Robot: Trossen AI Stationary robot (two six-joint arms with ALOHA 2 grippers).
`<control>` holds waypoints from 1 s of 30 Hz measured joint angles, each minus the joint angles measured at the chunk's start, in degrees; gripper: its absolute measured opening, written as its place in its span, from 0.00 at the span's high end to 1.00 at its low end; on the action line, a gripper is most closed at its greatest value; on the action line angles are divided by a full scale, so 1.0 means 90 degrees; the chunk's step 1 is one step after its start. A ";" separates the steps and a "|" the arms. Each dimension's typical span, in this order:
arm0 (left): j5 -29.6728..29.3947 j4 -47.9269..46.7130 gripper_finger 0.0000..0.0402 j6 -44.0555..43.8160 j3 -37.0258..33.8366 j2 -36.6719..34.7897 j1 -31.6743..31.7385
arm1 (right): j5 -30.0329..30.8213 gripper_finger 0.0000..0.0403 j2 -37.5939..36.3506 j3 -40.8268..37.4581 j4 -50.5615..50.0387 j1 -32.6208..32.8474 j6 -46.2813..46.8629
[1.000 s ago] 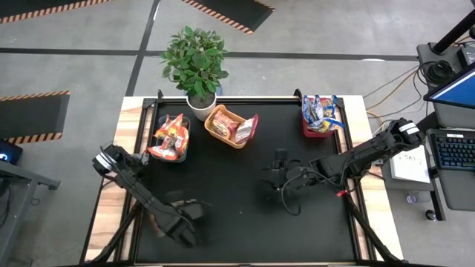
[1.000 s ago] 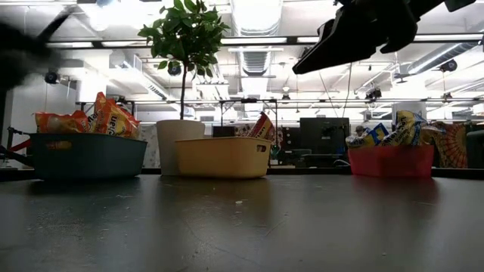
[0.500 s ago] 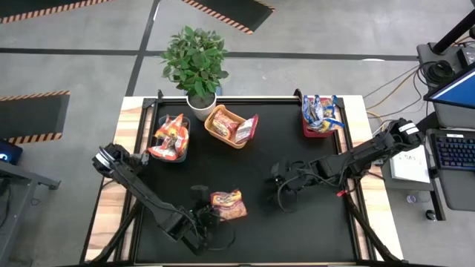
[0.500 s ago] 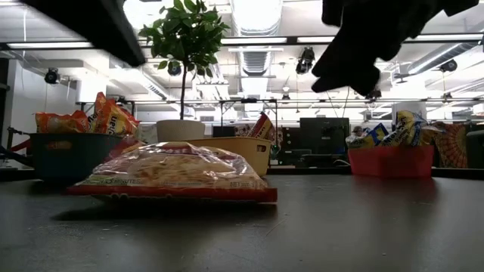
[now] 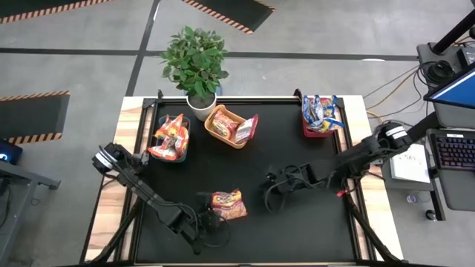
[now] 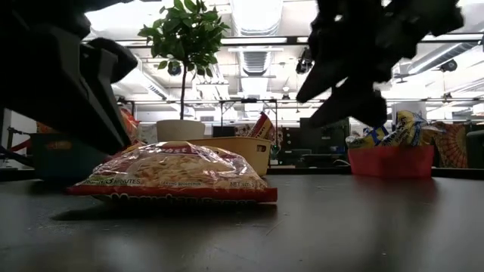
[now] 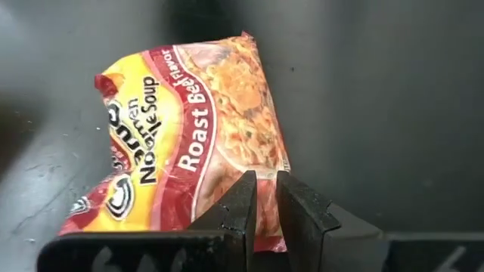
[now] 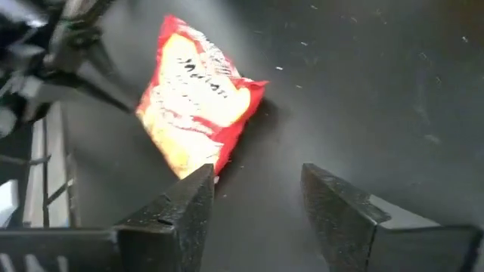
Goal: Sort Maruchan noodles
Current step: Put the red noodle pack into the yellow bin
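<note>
packet [image 5: 228, 204] of red roast beef noodles lies flat on the black table [image 5: 297, 230], near the front and well apart from the three bins along the back edge. left gripper [image 5: 210, 220] sits just beside the packet's front-left end, fingers [image 7: 246, 205] almost together with nothing between them. right gripper [image 5: 272, 187] hangs to the packet's right, apart from it, fingers [image 8: 333, 208] spread and holding nothing. other packets fill the teal bin [image 5: 171, 137], yellow bin [image 5: 230, 124] and red bin [image 5: 319, 115].

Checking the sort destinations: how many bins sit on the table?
3, along the far edge: dark teal bin on the left, orange bin beside the plant pot, red bin on the right.
</note>
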 joint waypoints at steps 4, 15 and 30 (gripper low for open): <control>0.0104 0.0386 0.91 -0.0102 -0.0253 -0.0014 -0.0016 | -0.0187 0.49 0.0437 0.0184 0.0285 -0.0182 0.0058; 0.0099 0.2469 0.91 -0.0454 -0.1435 -0.0026 -0.0039 | -0.0833 0.33 0.1588 0.1123 0.0423 -0.0374 -0.0303; -0.0160 0.3973 0.91 -0.1129 -0.2500 -0.0026 -0.0085 | -0.1192 0.26 0.2596 0.1976 0.0755 -0.0407 -0.1102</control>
